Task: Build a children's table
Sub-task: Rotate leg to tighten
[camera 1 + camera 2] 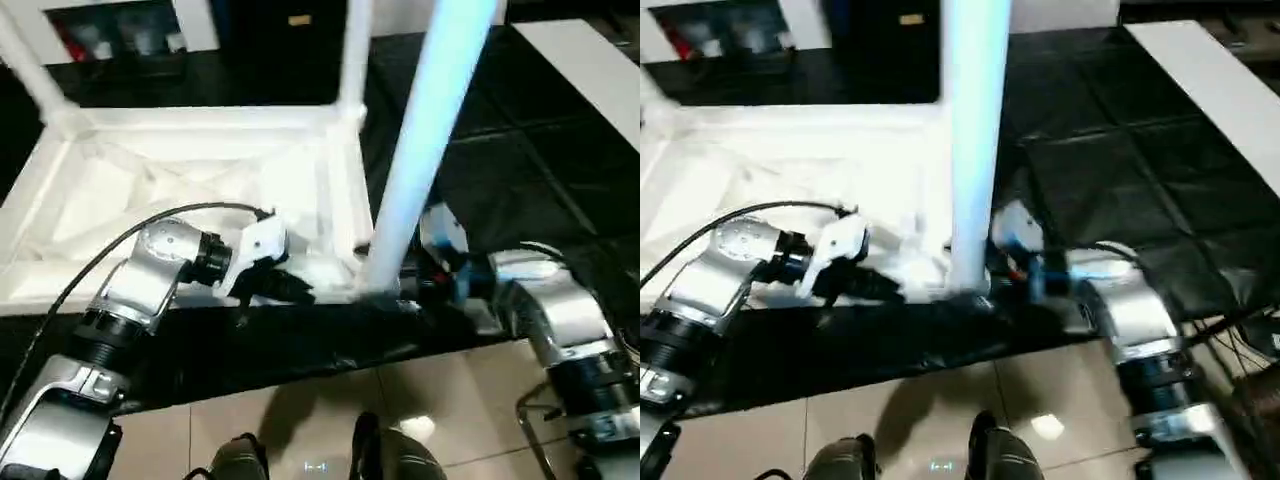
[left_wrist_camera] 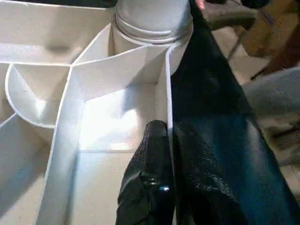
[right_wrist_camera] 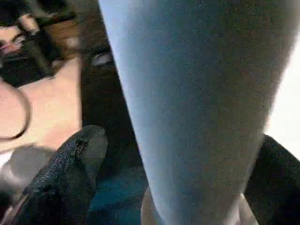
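A: Two legs (image 1: 355,55) stand at far corners of the upturned tabletop (image 1: 190,190); near leg (image 1: 425,140) sits in its socket. Left gripper (image 2: 164,154) pinches the rim.
B: Right gripper (image 3: 173,178) spread around it, loose. Half-seated, it could topple.

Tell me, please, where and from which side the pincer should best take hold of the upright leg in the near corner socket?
Probably low on the leg, just above the corner socket, from the robot's right, where the right pincer already straddles it. The round shaft suits opposing fingers, and the tabletop's rim wall blocks the left.
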